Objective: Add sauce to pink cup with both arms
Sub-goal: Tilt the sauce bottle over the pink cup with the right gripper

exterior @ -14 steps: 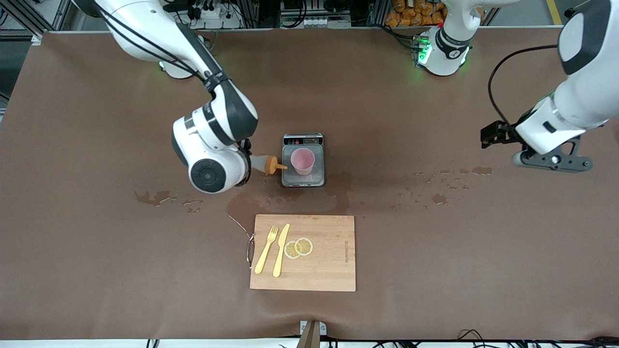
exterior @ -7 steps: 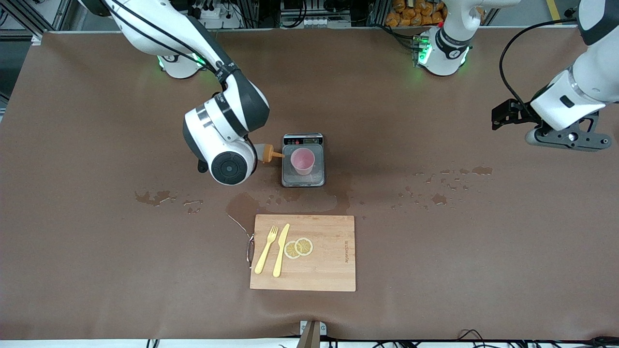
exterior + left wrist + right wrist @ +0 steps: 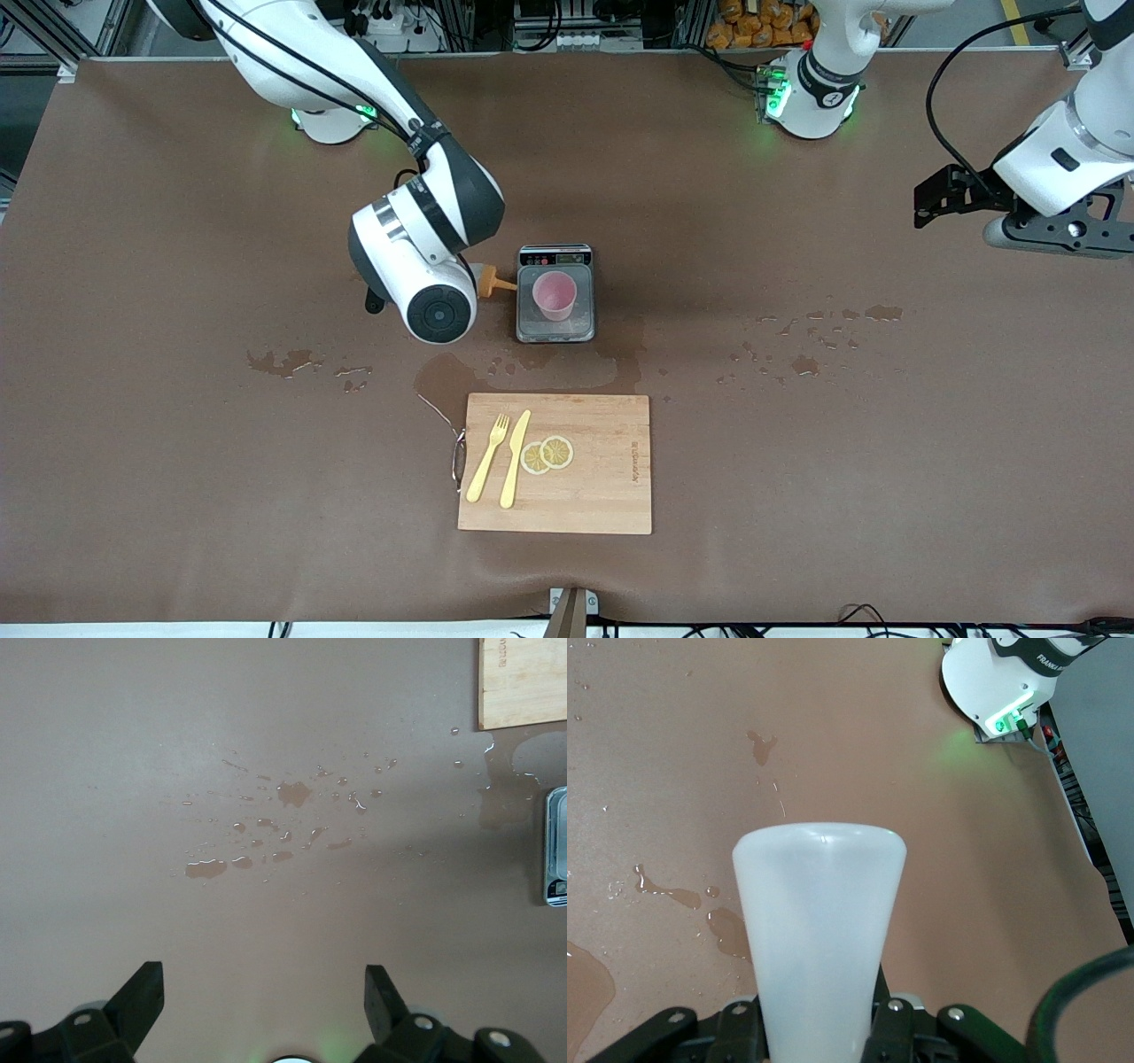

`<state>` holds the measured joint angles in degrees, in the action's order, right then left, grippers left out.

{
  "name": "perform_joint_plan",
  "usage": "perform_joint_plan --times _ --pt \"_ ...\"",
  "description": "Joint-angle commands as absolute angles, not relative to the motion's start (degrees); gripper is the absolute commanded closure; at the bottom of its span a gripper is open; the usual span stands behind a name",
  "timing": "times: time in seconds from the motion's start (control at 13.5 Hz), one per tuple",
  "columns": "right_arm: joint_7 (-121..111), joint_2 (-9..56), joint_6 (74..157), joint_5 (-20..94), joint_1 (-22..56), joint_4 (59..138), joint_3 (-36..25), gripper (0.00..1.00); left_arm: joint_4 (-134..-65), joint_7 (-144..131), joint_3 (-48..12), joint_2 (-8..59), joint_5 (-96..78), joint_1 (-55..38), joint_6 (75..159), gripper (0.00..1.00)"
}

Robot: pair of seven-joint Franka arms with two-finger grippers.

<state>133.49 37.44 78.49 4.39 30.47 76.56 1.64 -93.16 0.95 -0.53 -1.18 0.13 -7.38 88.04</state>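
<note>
R gripper point(image 3: 818, 1032) clamps sauce point(image 3: 818, 930), nozzle likely short of pink cup point(image 3: 555, 295).

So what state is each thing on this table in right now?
sauce bottle: held on its side, nozzle toward the cup
pink cup: upright on the scale
right gripper: shut on the bottle
left gripper: open, empty, waiting
table: wet patches

We take this for a robotics lab: two white arms point(image 3: 416, 204) bolted to a brown-covered table point(image 3: 177, 496), green lights at their bases, aluminium framing and a power strip point(image 3: 390, 22) past the edge, cables point(image 3: 952, 80) trailing off.
</note>
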Motion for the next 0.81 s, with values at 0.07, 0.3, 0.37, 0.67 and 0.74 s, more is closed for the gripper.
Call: perform_joint_plan --times 0.07,0.3,0.37,0.67,0.74 --pt "135.0 38.7 75.9 3.0 31.6 73.7 1.1 0.74 -93.0 2.0 -0.2 -2.0 -0.9 -7.2 89.8 0.00" --pt "134.9 38.7 75.7 3.1 32.2 73.7 1.1 0.89 -92.8 1.9 -0.4 -1.9 -0.9 -7.4 90.6 0.00" --pt "134.9 38.8 75.6 3.1 32.3 73.7 1.1 0.99 -92.9 1.9 -0.6 -2.0 -1.0 -7.4 90.9 0.00" --pt "134.9 39.4 75.3 3.2 33.0 73.2 1.1 1.00 -92.7 2.0 -0.6 -2.2 -2.4 -7.3 92.5 0.00" --pt "134.9 39.6 75.3 3.2 33.0 72.5 1.1 1.00 -92.7 2.0 -0.6 -2.3 -1.9 -7.3 92.5 0.00"
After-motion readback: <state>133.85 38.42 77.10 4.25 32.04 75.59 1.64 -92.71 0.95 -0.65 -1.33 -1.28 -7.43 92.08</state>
